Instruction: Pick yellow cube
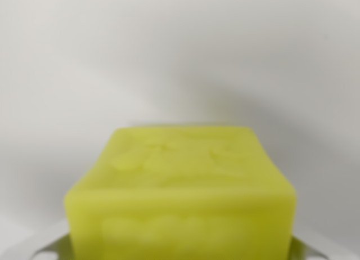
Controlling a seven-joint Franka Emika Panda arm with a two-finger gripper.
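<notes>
I see the yellow cube (183,187) very close, filling the bottom middle of the wrist view. It looks blurry. Pale bits of the hand (180,250) peek out at both bottom corners, right beside the cube. The hand is squeezing it. Behind it everything is plain white.

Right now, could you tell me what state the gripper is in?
Gripper: closed on the cube and holding it; blurred pale finger parts show at the bottom corners on either side of the yellow cube, right against it.
</notes>
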